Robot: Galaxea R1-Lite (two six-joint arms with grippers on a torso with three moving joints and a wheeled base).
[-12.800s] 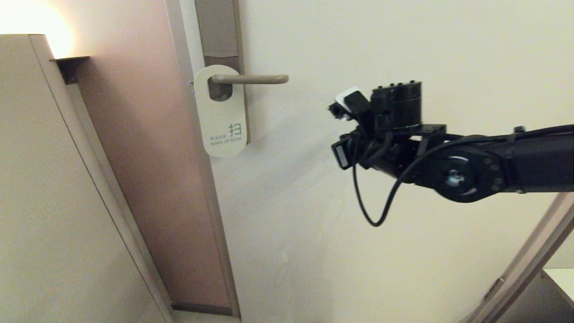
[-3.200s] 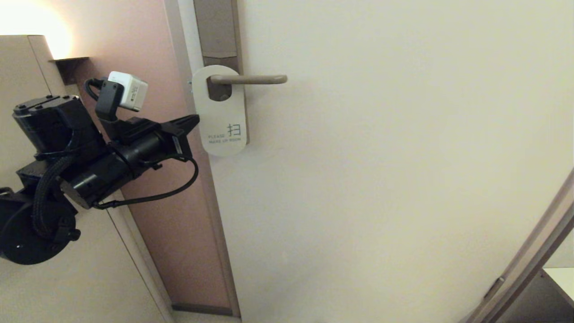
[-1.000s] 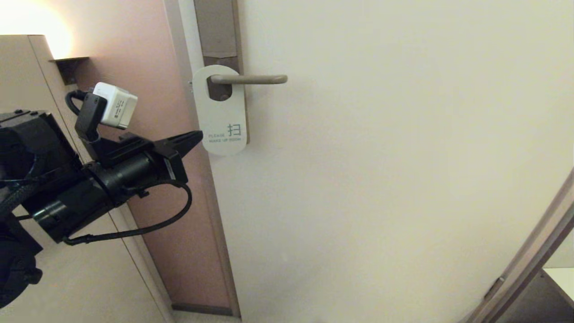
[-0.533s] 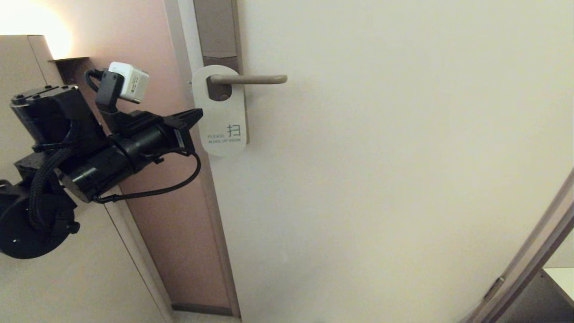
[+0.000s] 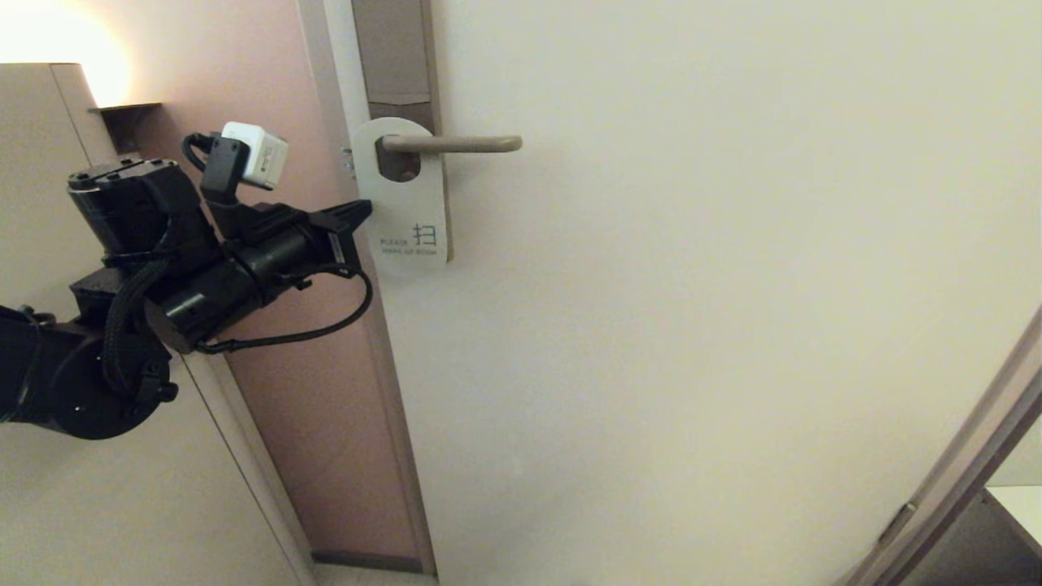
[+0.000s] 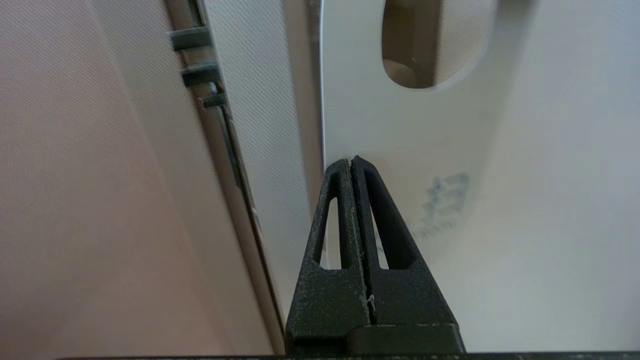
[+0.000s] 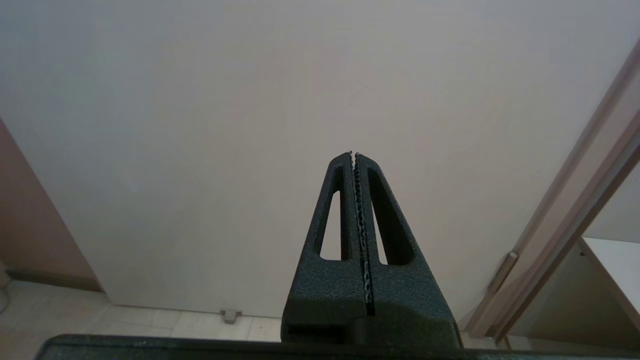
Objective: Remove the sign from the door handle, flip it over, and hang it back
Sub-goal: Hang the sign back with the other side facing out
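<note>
Approaching: left gripper (image 5: 364, 210) has come up and in over the last second, tip now at the left edge of the sign (image 5: 400, 199); half a second back it sat a little higher and further left.
Left pincer: fingers pressed flat together, no gap in the left wrist view (image 6: 352, 161), nothing between them; tip looks level with the sign's edge, can't tell if touching.
Sign: hanging by its hole on the door handle (image 5: 452, 144), white side out, dark character and small text low on the face (image 6: 442, 195); same spot as in every earlier head shot, so not yet lifted.
Door handle: horizontal lever, sign's hole looped around its inner end by the backplate (image 5: 396, 49).
Right gripper: out of the head view; right wrist view shows it (image 7: 353, 154) closed, empty, facing bare door, parked.
Meaning: reach about done, grasp not started; likely needs to open before it can pinch the edge.
Risk: thin flat card against the door, closed tip could just shove it sideways.
</note>
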